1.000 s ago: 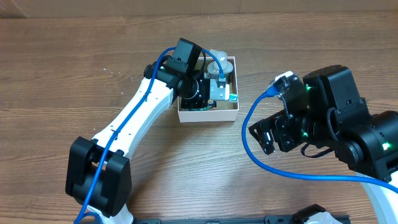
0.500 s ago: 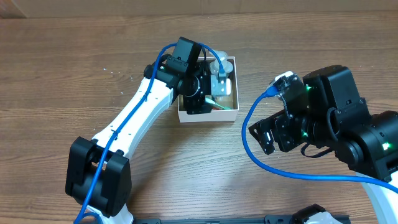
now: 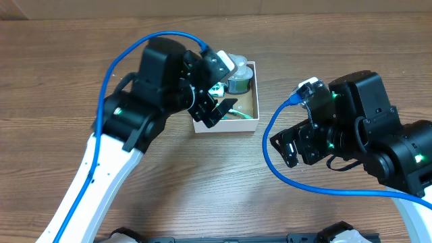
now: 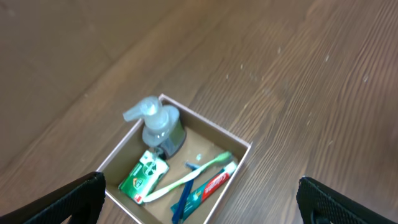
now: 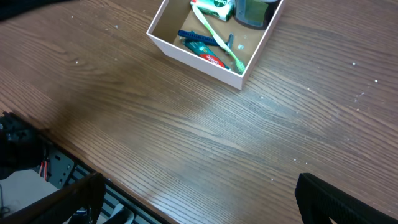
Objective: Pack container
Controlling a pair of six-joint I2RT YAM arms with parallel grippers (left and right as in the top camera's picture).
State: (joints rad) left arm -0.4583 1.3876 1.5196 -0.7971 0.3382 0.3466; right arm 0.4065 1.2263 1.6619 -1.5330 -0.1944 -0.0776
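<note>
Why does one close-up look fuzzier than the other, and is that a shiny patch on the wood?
Left wrist view: soft throughout; the pump bottle and the container lack crisp edges, and the fingers are dark blurs in the bottom corners. Right wrist view: sharper, with a pale sheen on the table below the container. Overhead view: crisp, evenly lit, no glare.

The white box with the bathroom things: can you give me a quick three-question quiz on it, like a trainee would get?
1. True or false: the pump bottle stands upright in a corner of the container.
2. The toothbrush is: A red, B green, C black?
3. What do the left fingers hold?
Key: 1 true; 2 B; 3 nothing, they are spread wide and empty.
</note>
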